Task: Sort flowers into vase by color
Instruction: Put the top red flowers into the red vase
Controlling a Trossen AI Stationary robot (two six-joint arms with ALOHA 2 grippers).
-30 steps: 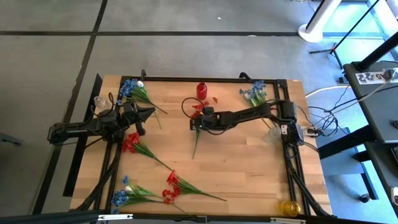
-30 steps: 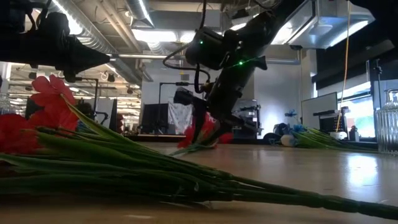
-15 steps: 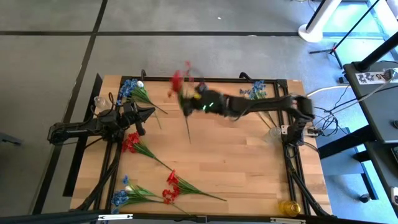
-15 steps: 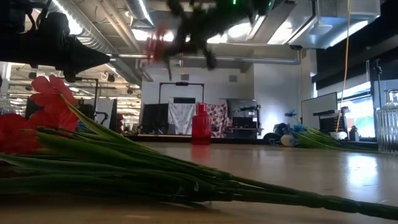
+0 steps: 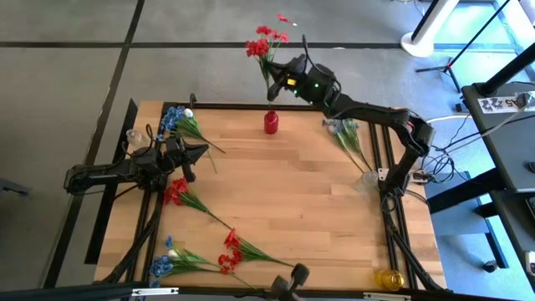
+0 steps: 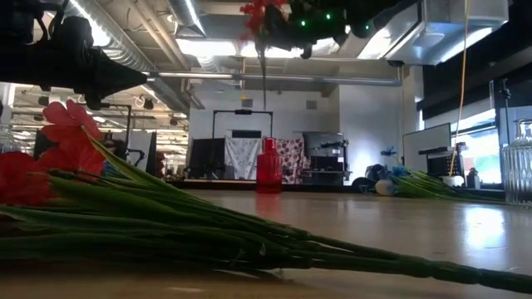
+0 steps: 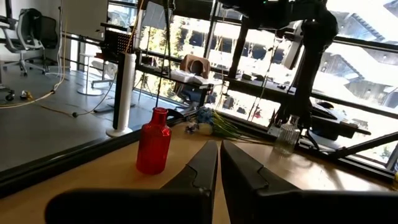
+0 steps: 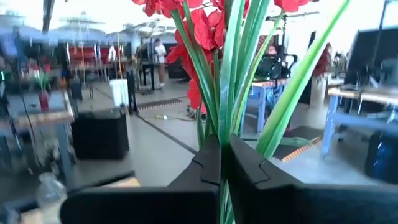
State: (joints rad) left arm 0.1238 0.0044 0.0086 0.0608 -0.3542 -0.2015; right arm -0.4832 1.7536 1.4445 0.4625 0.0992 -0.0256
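My right gripper [image 5: 279, 80] is raised high over the table's far edge, above the red vase [image 5: 271, 123], and is shut on a red flower sprig [image 5: 266, 38]. In the low view its blossoms [image 6: 258, 12] are at the top and a thin stem [image 6: 264, 79] hangs down over the red vase [image 6: 268, 166]. My left gripper [image 5: 197, 152] waits shut, well above the table's left, pointing across it to the right of the red vase [image 7: 153, 140]. Other sprigs lie flat on the table: blue [image 5: 177, 121], red [image 5: 178, 191], blue and white [image 5: 167, 259], red [image 5: 231, 249], blue [image 5: 343, 130]. My right gripper pinches the red sprig's green stems [image 8: 219, 127] between its two fingers [image 8: 205, 163], a short way below the blossoms [image 8: 205, 25]. The sprig is lifted clear and stands roughly upright, blossoms above the fingers and the stem's lower end hanging free below.
A clear glass vase [image 5: 132, 136] stands at the left edge behind my left arm. Another glass [image 5: 365, 180] stands by the right arm's base, and a yellow one [image 5: 389, 278] at the near right corner. Bare wood [image 5: 318, 209] lies mid-table.
My right gripper has risen from the table's middle, high up and toward the far edge, carrying the red sprig. The sprig lay on the wood with its stem toward the near edge. It is now lifted clear and turned upright, blossoms on top, over the red vase.
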